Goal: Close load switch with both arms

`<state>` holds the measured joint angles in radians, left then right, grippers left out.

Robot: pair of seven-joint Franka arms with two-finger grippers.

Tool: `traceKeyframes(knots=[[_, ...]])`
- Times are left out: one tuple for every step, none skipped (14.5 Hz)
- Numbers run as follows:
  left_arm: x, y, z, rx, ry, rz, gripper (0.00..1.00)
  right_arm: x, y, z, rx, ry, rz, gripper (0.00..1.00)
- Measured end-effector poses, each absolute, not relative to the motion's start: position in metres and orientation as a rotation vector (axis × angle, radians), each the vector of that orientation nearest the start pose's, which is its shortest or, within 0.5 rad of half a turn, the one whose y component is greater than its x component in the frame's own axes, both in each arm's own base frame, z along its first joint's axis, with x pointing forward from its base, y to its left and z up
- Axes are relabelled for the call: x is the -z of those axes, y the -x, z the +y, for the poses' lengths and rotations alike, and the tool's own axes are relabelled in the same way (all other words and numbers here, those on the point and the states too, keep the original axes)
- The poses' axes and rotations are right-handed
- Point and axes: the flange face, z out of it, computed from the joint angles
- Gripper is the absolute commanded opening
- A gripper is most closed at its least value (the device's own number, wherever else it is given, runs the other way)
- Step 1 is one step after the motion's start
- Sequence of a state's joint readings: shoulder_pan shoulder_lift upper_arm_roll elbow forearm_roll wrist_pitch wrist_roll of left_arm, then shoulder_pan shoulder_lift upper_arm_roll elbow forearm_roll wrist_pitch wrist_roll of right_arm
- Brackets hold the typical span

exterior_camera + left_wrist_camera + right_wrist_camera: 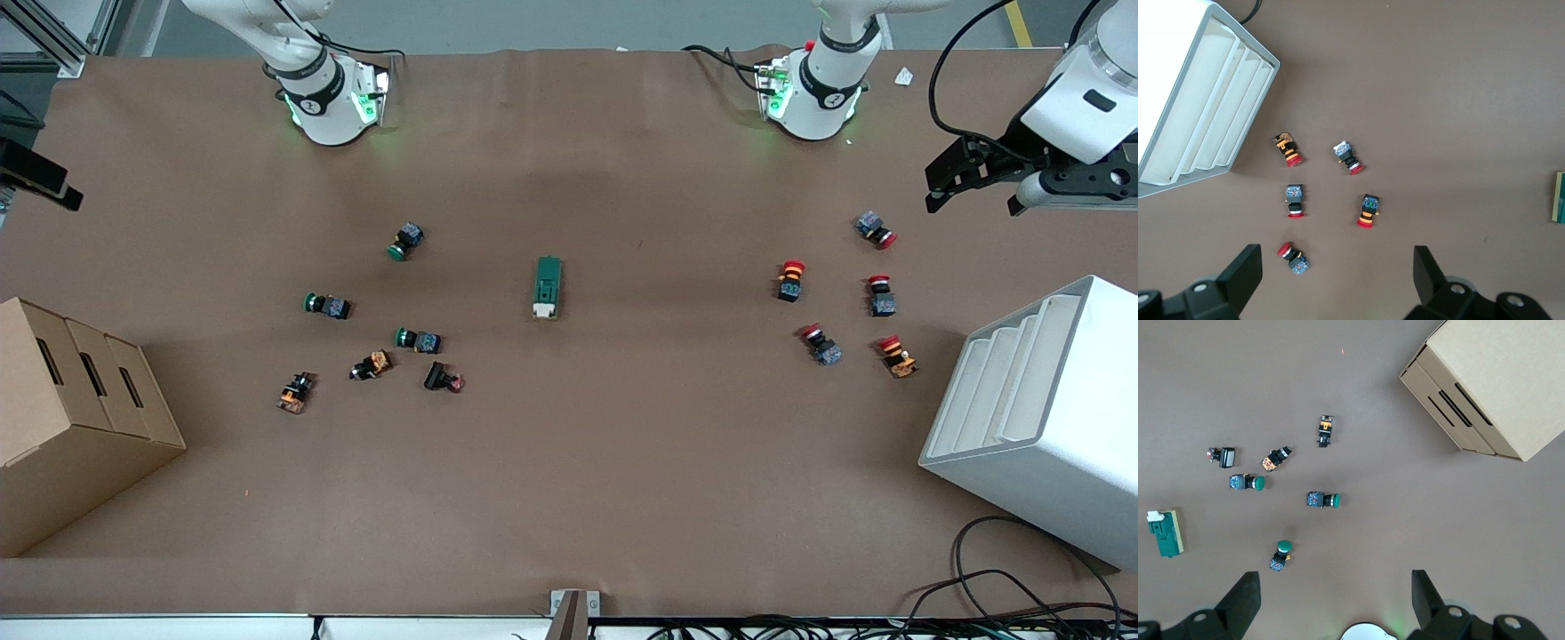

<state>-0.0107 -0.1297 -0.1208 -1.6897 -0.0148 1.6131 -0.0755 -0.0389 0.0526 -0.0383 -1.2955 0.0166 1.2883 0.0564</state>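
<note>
**Load switch alone at centre, both tools high and spread wide**

The small dark green oblong load switch (548,287) with its cream lever end lies at the centre of the front view on the brown tabletop (569,498) — untouched. The left tool (1338,277), at that view's upper right edge, hangs over the red-capped push buttons (1365,211), fingers wide. The right tool (1336,600) hangs over the green-capped push buttons (1323,499), equally wide — well apart from the switch.
</note>
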Motion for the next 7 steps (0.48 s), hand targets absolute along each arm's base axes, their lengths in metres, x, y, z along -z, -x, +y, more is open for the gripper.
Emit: traceKeyframes(knots=[[-0.6426, -0.5127, -0.0737, 0.087, 3.144, 0.087, 1.0, -0.6995, -0.5346, -0.038, -0.091, 3.119, 0.201, 1.0], [-0.6444, -0.5126, -0.0736, 0.09, 3.144, 0.087, 1.0, -0.6998, -0.5346, -0.0379, -0.091, 3.119, 0.201, 1.0], [-0.6463, -0.512, -0.0736, 0.087, 3.144, 0.087, 1.0, -0.6995, -0.5347, -0.0379, -0.092, 3.119, 0.201, 1.0], [-0.6474, -0.5114, -0.0735, 0.082, 3.144, 0.087, 1.0, -0.699, -0.5345, -0.0378, -0.098, 3.119, 0.201, 1.0], [-0.6481, -0.511, -0.0735, 0.078, 3.144, 0.087, 1.0, -0.6982, -0.5335, -0.0373, -0.113, 3.118, 0.2, 1.0], [-0.6483, -0.5105, -0.0734, 0.07, 3.144, 0.087, 1.0, -0.6968, -0.5315, -0.0363, -0.141, 3.117, 0.198, 1.0], [-0.6482, -0.5098, -0.0733, 0.058, 3.143, 0.087, 1.0, -0.6957, -0.5292, -0.0346, -0.171, 3.116, 0.193, 1.0]])
